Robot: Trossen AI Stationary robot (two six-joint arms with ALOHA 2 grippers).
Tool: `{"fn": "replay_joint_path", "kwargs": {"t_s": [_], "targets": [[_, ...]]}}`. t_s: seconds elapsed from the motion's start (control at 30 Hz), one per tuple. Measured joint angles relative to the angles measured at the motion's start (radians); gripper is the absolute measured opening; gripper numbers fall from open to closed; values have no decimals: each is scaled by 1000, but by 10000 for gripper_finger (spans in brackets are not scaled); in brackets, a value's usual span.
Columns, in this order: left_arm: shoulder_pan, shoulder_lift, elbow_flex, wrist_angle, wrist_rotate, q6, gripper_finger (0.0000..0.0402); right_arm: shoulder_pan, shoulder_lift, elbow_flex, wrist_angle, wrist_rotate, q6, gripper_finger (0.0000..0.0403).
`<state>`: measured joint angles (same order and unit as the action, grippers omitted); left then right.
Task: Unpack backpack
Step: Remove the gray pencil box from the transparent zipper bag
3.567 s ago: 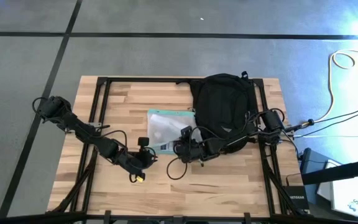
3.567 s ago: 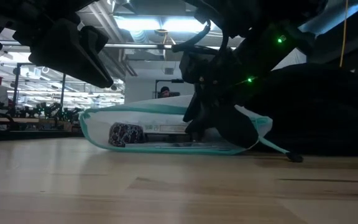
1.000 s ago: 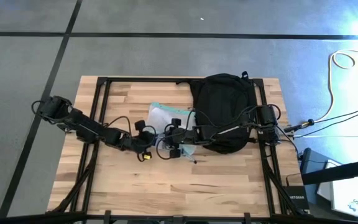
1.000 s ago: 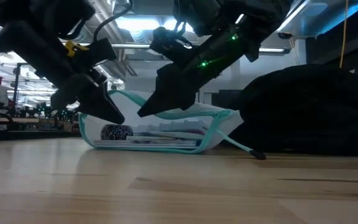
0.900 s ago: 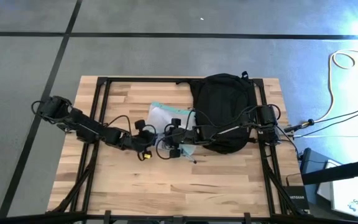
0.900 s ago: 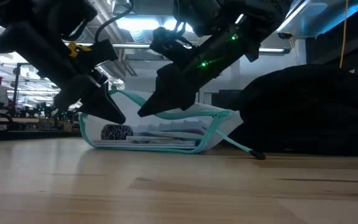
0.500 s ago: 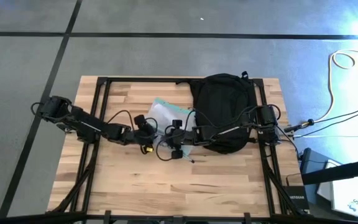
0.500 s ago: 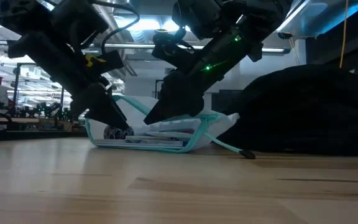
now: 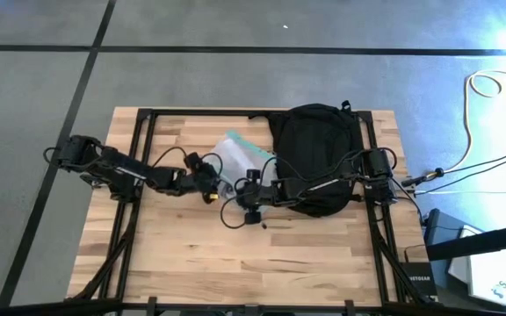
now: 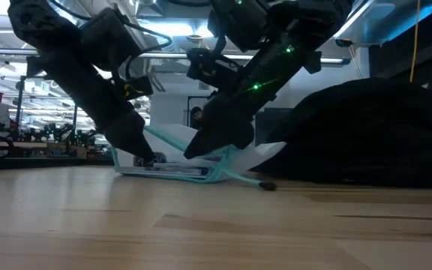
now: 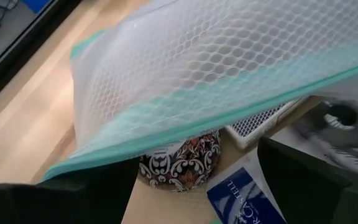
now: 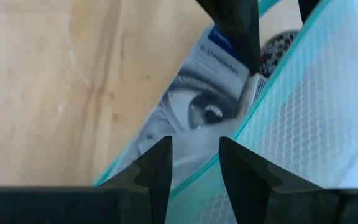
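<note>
My right gripper [image 12: 194, 163] is part open at the pouch's [image 9: 235, 149] teal edge; my left gripper [image 11: 194, 177] gapes wide, holding nothing, at its mouth. I'd worry the tilted pouch slips and spills. The backpack [image 9: 316, 149], black, rounded, lies at the table's [image 9: 183, 254] far right, touching the pouch

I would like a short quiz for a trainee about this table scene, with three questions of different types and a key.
1. True or false: the large black fabric backpack lies on the side of the wooden table where the right arm stands.
2. What lies between the two grippers? A) a clear mesh pouch with teal edges B) a red metal box C) a glass bottle
3. Fill in: in the left wrist view, the left gripper stands ____, fingers apart.

Key: 1 true. 2 A, the pouch. 3 open. The right gripper is part open at the pouch's teal edge.
</note>
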<state>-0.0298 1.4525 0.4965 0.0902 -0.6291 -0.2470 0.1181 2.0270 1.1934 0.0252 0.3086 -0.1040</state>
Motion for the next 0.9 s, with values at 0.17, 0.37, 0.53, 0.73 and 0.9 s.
{"fn": "replay_joint_path", "kwargs": {"t_s": [0.17,0.37,0.53,0.73,0.9], "targets": [[25,0,0,0,2,13,308,2,0,0,-57,14,44,115],[64,0,0,7,3,-6,308,40,0,0,-47,1,18,78],[98,-2,0,39,151,-26,308,69,0,0,-68,-13,22,28],[115,-2,0,83,203,-12,308,100,0,0,-115,116,64,27],[124,-1,0,82,206,-18,308,131,-1,-1,-100,171,74,86]]}}
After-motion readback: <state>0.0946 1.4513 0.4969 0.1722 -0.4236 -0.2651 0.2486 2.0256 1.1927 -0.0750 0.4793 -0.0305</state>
